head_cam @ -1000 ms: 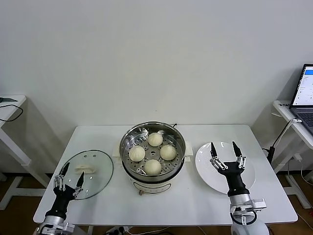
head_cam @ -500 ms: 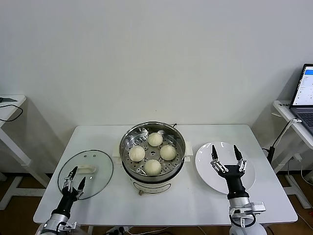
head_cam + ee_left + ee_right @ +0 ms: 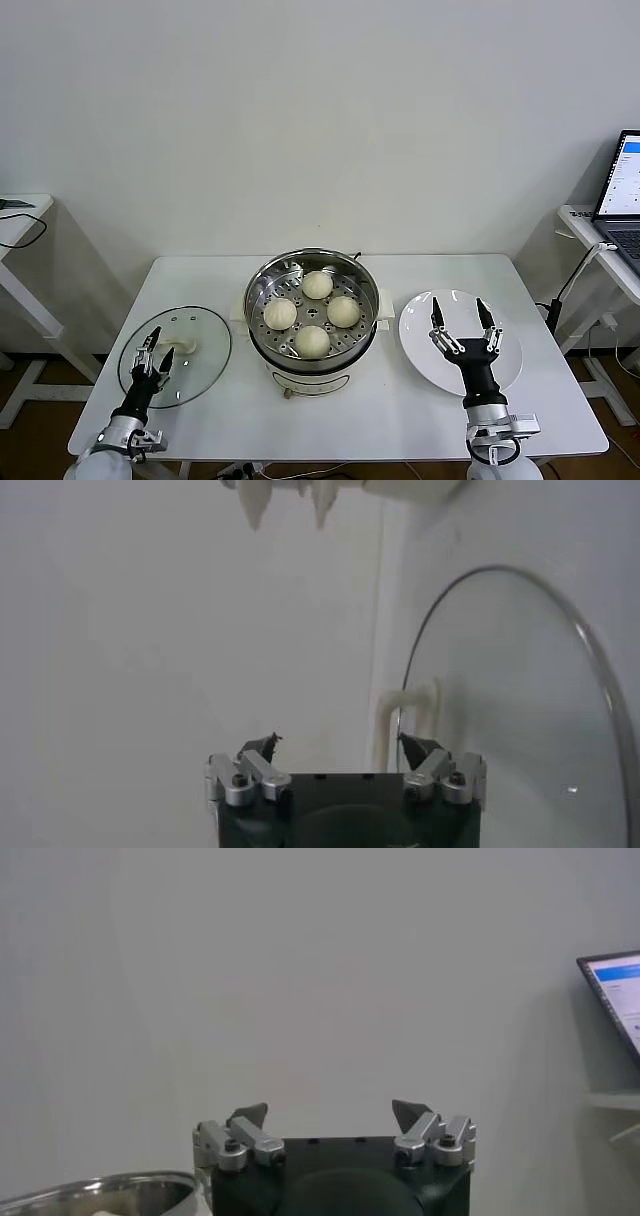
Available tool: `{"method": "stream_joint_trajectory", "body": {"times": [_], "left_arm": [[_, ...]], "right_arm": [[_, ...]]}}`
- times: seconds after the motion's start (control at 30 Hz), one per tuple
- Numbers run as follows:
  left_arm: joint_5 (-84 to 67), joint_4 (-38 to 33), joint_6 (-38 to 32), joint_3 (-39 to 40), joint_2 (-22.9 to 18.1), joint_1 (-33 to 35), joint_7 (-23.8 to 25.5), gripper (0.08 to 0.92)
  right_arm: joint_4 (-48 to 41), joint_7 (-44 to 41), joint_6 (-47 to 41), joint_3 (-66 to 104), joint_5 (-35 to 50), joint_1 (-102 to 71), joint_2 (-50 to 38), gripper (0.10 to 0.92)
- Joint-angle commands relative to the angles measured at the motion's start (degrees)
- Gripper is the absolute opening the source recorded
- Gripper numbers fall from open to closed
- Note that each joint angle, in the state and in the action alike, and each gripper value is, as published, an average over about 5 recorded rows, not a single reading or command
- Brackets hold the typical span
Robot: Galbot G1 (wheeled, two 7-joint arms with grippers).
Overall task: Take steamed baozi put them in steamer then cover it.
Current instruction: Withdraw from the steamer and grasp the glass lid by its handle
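Baozi: all four sit on the tray inside the steamer, mid-surface; you have only covering left.
Cover: flat on the surface, left of the steamer.
Left gripper: moved in over the cover, beside its handle, jaws open, empty.
Right gripper: pulled back slightly over the white plate, jaws open.
Hidden: cover handle partly blocked; contact unclear.

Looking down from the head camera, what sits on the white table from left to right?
Glass lid with the left claw over it → steamer holding four baozi → white plate with the right claw over it.
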Motion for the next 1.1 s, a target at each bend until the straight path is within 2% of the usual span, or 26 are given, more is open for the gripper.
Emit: {"method": "stream_joint_trajectory", "body": {"times": [0.03, 0.6, 0.67, 1.1], "left_arm": [[2.11, 4.35, 0.56, 0.18, 0.27, -4.21, -0.54, 0.823], [2.5, 5.71, 1.79, 1.66, -0.12, -6.99, -0.67, 0.823], [2.62, 6.11, 1.72, 1.72, -0.28, -7.17, -0.83, 0.803], [4.64, 8.74, 1.39, 1.72, -0.8, -7.94, -1.82, 0.446]], "right_arm": [[-0.28, 0.07, 0.1, 0.03, -0.28, 0.03, 0.22, 0.823], [-1.78, 0.02, 0.49, -0.3, -1.37, 0.77, 0.63, 0.823], [-1.98, -0.01, 0.55, -0.31, -1.45, 0.84, 0.65, 0.823], [-3.35, -0.13, 1.32, -0.41, -2.17, 1.13, 0.91, 0.823]]}}
